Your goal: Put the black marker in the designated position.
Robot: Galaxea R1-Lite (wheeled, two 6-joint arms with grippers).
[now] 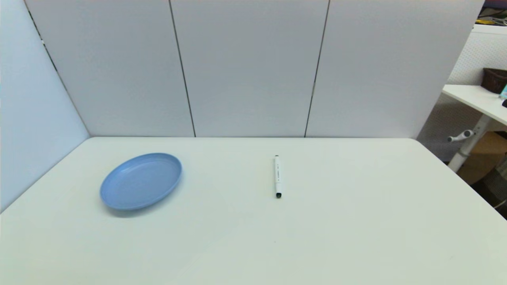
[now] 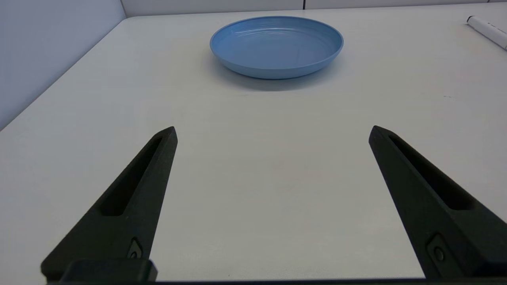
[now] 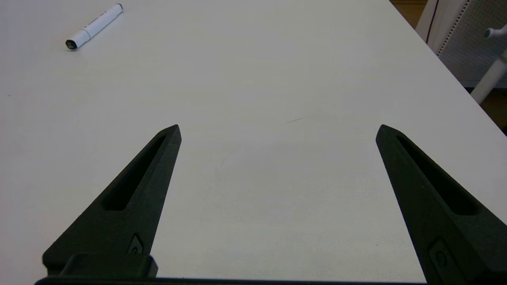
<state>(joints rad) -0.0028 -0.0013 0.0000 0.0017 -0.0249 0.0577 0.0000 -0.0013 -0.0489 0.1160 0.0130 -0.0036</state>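
The black marker point(image 1: 278, 176) lies flat on the white table, a little right of centre, pointing front to back, with one black tip toward me. It also shows in the right wrist view as the marker point(image 3: 94, 26) and partly in the left wrist view point(image 2: 488, 31). Both arms are outside the head view. My left gripper point(image 2: 273, 132) is open over bare table, well short of the blue plate. My right gripper point(image 3: 279, 130) is open too, empty, with the marker far ahead and off to one side. The designated position has no mark of its own.
A blue plate point(image 1: 141, 181) sits empty on the left part of the table, also seen as the plate point(image 2: 276, 45). White panels wall the back and left. The table's right edge point(image 1: 455, 170) drops off beside another desk and its leg.
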